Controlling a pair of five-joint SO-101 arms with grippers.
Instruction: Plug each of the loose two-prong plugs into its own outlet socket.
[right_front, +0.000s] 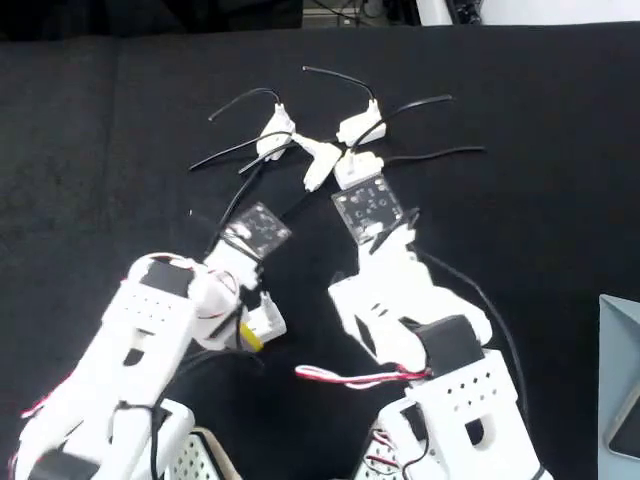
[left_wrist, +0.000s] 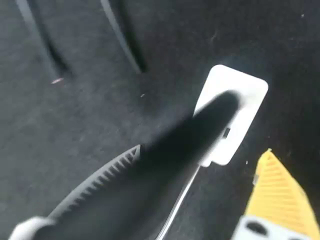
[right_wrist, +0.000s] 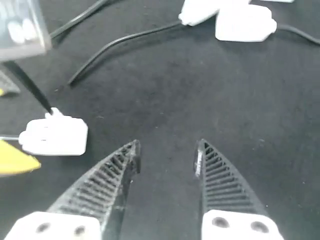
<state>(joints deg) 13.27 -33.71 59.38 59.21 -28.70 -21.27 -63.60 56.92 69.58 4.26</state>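
Your left gripper (left_wrist: 249, 125) stands open around a single white plug (left_wrist: 247, 89). The black finger (left_wrist: 200, 135) crosses over one long side of the plug, and the yellow finger (left_wrist: 275, 190) sits just beside the other side, with a strip of cloth showing between them. The plug lies flat and loose on the black cloth (right_front: 540, 100). It is well apart from the cluster of white connectors (right_front: 322, 158), on the arms' side of that cluster and over toward your left arm.

The cluster is several white pieces bunched close together, some touching, with thin black leads (right_front: 440, 154) fanning out from it. You cannot tell from here which pieces are plugs and which are sockets.

Your right gripper (right_wrist: 165, 155) is open too, its two black fingers spread apart over bare cloth on the arms' side of the cluster. The nearest cluster pieces lie ahead of its tips, well apart from them, and the single plug sits near it, off to one side of the fingers.
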